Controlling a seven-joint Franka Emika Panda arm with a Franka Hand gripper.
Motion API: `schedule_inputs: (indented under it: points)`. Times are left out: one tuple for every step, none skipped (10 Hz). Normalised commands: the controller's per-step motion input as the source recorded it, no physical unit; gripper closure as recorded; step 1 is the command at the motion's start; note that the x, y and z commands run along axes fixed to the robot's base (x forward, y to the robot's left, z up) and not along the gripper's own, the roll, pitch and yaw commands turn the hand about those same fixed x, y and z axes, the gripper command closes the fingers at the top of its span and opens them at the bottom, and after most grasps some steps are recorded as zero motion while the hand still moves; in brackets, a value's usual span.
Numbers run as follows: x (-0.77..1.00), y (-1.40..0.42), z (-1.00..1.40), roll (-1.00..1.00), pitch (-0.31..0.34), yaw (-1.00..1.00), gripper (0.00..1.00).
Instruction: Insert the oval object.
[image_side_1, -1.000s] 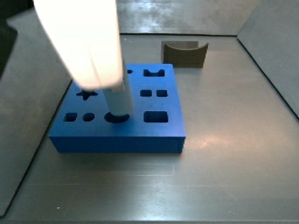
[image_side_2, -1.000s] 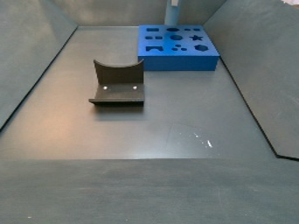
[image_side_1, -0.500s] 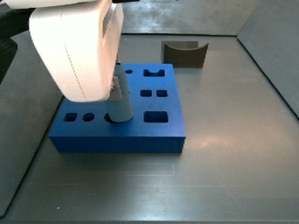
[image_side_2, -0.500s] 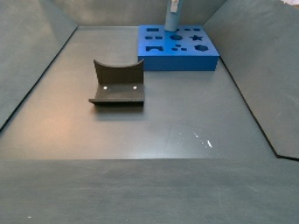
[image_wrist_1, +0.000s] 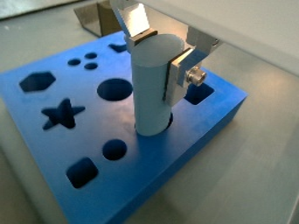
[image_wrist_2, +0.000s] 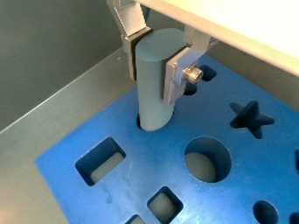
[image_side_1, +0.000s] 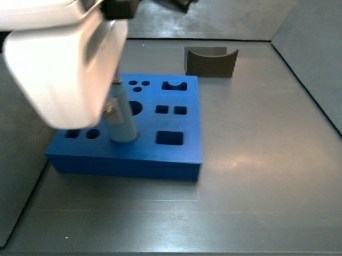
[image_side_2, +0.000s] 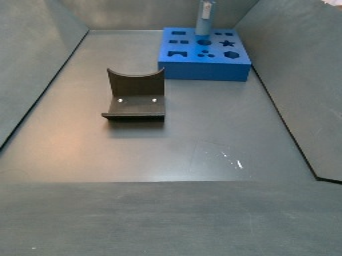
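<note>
The oval object (image_wrist_1: 155, 87) is a grey upright peg; its lower end stands in a hole of the blue board (image_wrist_1: 70, 140). It also shows in a wrist view (image_wrist_2: 156, 83) and in both side views (image_side_1: 119, 126) (image_side_2: 206, 20). My gripper (image_wrist_1: 162, 54) is shut on the peg's upper part, with one silver finger on each side, as a wrist view (image_wrist_2: 159, 54) also shows. The peg's top shows beside the white gripper body (image_side_1: 67, 60) in a side view. The board (image_wrist_2: 128, 175) has round, square, star and hexagon holes.
A brown block with a curved notch (image_side_2: 134, 95) lies on the grey floor in front of the board (image_side_2: 203, 55), and shows behind the board in a side view (image_side_1: 211, 61). Grey walls enclose the floor on the sides.
The board and the peg have shifted sideways with the gripper, a little in both side views. The white gripper body now fills more of a side view. The peg stays gripped in its hole.
</note>
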Motion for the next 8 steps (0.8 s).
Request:
schedule_inputs:
  points:
    - [0.37,-0.07,-0.56,-0.07,0.133,-0.41,1.00]
    - [0.48,-0.03,-0.59,-0.03,0.163,-0.44,1.00]
    - [0.45,0.00,-0.54,-0.01,0.176,-0.46,1.00]
    - [0.44,-0.03,-0.35,0.00,0.164,-0.38,1.00]
    - [0.19,0.00,-0.31,0.00,0.070,-0.22,1.00]
    - [0.00,0.00,-0.40,0.00,-0.059,-0.04,1.00]
    - [0.00,0.00,-0.21,-0.15,-0.077,0.00,1.00]
    - [0.00,0.00,0.00,0.00,0.000,0.00,1.00]
